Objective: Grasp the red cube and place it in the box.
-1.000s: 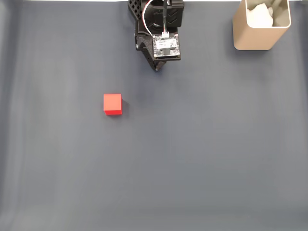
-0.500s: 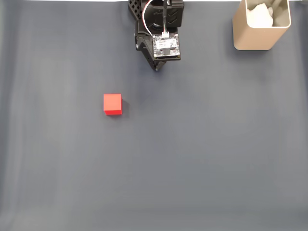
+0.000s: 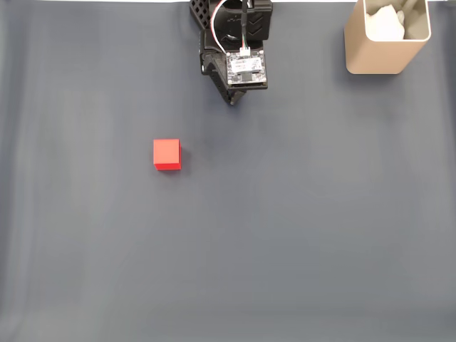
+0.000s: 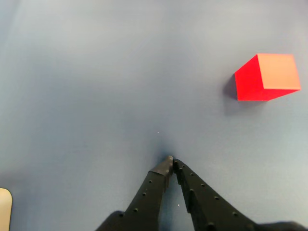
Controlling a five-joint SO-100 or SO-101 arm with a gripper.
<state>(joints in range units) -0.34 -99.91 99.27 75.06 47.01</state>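
Dark grey matte surface covers the whole work area in the fixed view, lit evenly, with a thin pale strip along the top edge.

From my remote seat I start with the wrist view. Nearest the camera, the gripper enters from the bottom edge: two black fingers running up and converging to a point, tips touching, nothing between them. I log the jaws as closed and empty. The tip sits just above or on the grey surface; I cannot tell whether it makes contact.

Farther out in the same view, the red cube lies up and to the right of the fingertips, well apart from them, resting flat on the surface with a small shadow on its left side. A sliver of a pale beige object shows at the bottom left corner of the wrist view; too little to identify.

Fixed view: the red cube sits alone left of centre. The arm is folded at top centre, a pale circuit board on its wrist facing up. The box stands upright in the top right corner, well apart from the cube, with a white lumpy wad inside it.
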